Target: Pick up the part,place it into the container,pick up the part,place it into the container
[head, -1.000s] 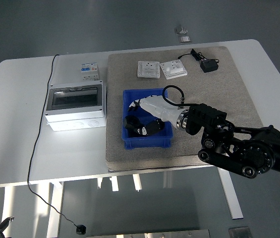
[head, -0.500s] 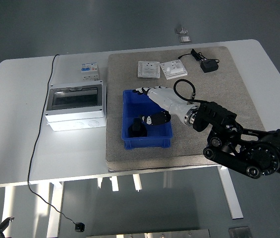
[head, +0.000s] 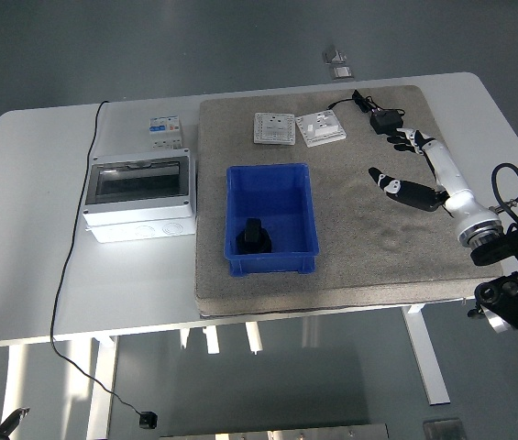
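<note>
A blue container [head: 272, 218] sits on the grey mat [head: 332, 192], and a black part [head: 253, 236] lies inside it near the front left. Another black part, a power adapter [head: 386, 120] with a cord, lies at the mat's far right. My right hand [head: 403, 160], white with black fingertips, hovers just in front of that adapter. Its fingers are spread, the thumb [head: 390, 182] stands apart, and it holds nothing. My left hand shows only in part, at the bottom left corner.
Two white socket plates [head: 274, 127] [head: 321, 127] lie at the back of the mat. A grey enclosure box with a clear lid [head: 139, 195] and a small breaker [head: 166, 131] stand on the white table to the left. A black cable [head: 73, 247] trails off the table's left front.
My right hand left the blue container, where it set down the black part, and swung right and back across the mat to the adapter. It is now open.
</note>
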